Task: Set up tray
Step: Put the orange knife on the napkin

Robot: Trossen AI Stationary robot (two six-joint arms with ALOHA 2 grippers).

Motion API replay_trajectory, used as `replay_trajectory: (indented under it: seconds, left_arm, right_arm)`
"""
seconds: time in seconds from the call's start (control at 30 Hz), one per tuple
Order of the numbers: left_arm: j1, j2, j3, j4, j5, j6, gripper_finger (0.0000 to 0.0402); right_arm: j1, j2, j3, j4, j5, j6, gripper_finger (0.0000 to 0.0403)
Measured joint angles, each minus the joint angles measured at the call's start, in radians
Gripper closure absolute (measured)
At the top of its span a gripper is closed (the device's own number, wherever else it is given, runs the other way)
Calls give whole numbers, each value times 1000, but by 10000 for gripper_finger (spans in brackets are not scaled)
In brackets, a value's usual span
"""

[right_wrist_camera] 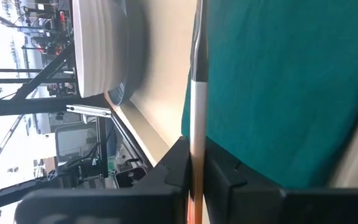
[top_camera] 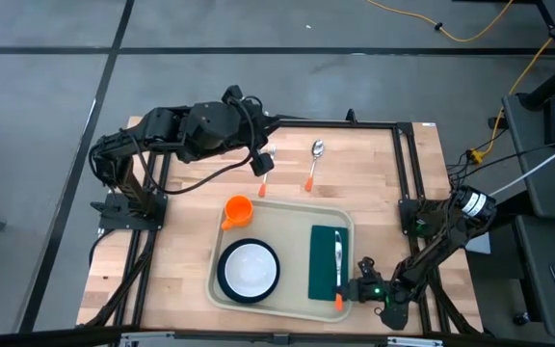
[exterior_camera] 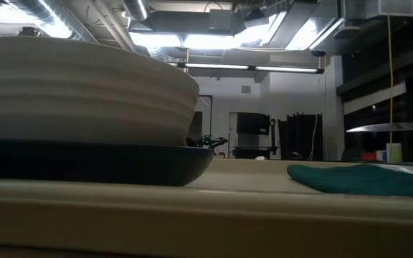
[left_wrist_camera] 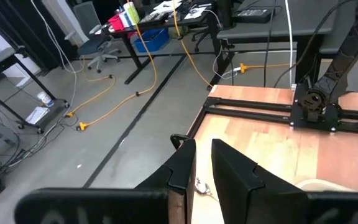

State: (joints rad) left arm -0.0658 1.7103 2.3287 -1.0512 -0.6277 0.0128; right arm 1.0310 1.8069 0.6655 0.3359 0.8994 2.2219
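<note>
The beige tray (top_camera: 287, 220) lies at the table's near middle. It holds a white bowl (top_camera: 250, 267) on a dark plate (exterior_camera: 120, 163) and a green napkin (top_camera: 324, 262). An orange-handled utensil (top_camera: 338, 255) lies lengthwise over the napkin. My right gripper (top_camera: 348, 292) is shut on its handle end at the tray's near right corner. My left gripper (top_camera: 258, 162) hangs high over the table's far side, its fingers nearly together with nothing between them. Below it, an orange-handled fork (top_camera: 264, 178) and spoon (top_camera: 314, 162) lie on the wood. My right gripper pinches the utensil's handle (right_wrist_camera: 194, 198) between its two fingers, about where the orange grip meets the metal shaft (right_wrist_camera: 197, 112). The fingers come from the table's right side, slanting a little downward, and lie across the utensil. The shaft runs over the napkin (right_wrist_camera: 278, 93); whether it rests on the cloth I cannot tell.
An orange cup (top_camera: 236, 210) stands at the tray's far left corner. A black frame (top_camera: 408, 164) runs along the table's far and right edges. Bare wood lies left of the tray and between the tray and the far utensils.
</note>
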Motion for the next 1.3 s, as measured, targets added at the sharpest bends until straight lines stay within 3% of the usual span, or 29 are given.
replay_trajectory:
  seconds: [0.23, 0.37, 0.53, 0.67, 0.77, 0.9, 0.97, 1.1, 1.3]
  left_arm:
    - [0, 0, 0, 0, 10, 0, 355]
    - [17, -1, -14, 0, 185, -70, 355]
    - [63, 8, -170, 31, 354, -131, 355]
    - [83, 9, -389, 275, 549, -165, 353]
    - [99, 10, -562, 562, 733, -239, 345]
    - [120, 36, -757, 883, 880, -379, 327]
    - [131, 69, -808, 1055, 925, -439, 319]
    - [143, 140, -835, 1218, 1013, -574, 306]
    - [142, 233, -837, 1363, 1070, -681, 307]
  right_arm:
    - [-7, -46, 0, -42, -3, 0, 379]
    - [-5, -137, 0, -162, 7, -4, 379]
    - [16, -288, 16, -399, 147, -101, 379]
    - [13, -357, 16, -500, 181, -174, 379]
    - [13, -363, 16, -507, 233, -206, 379]
    - [10, -363, 16, -506, 301, -237, 379]
    - [4, -363, 16, -505, 340, -259, 379]
    - [-41, -365, 16, -504, 365, -289, 379]
    - [-104, -368, 16, -476, 261, -400, 379]
